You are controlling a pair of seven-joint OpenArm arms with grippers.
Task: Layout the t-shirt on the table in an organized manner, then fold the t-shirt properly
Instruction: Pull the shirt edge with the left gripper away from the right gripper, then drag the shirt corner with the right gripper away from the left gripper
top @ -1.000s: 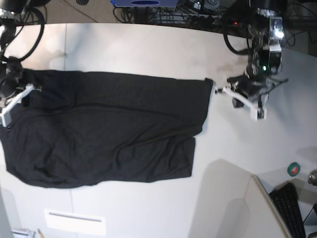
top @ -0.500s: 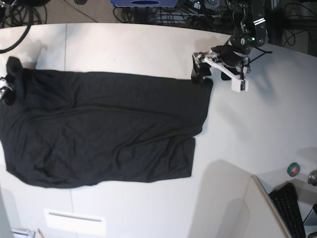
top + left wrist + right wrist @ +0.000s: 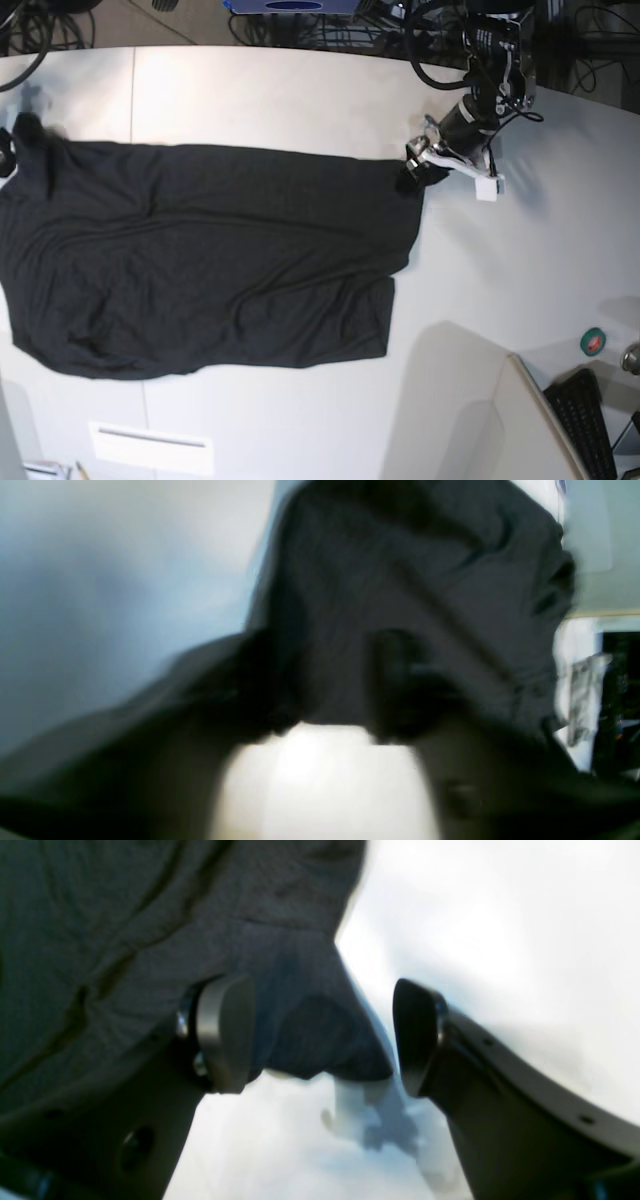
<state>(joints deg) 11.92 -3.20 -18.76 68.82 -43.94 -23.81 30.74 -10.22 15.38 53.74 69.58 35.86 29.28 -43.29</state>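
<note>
The left wrist view is blurred, but the left gripper is half open at the big black soft-fabric t-shirt's (image 3: 210,260) corner, though I cannot tell whether it is opening, closing or still. The shirt's length lies along the smooth off-white table (image 3: 300,100). The right gripper (image 3: 320,1035) stands released, a fabric corner between its fingers (image 3: 225,1032).

- The t-shirt (image 3: 200,260) was soft, matt black cloth with a fine knitted texture.
- The worktop (image 3: 300,100) was smooth and off-white, with a slight sheen.
- The right gripper (image 3: 320,1035) had smooth, semi-glossy dark pads (image 3: 225,1030).

I'm working in what looks like a robotics lab. Tangled cables (image 3: 330,25) crowd the floor behind my wide white bench (image 3: 300,100). A black keyboard (image 3: 590,420) sits at the corner, near a tape roll (image 3: 593,342).
</note>
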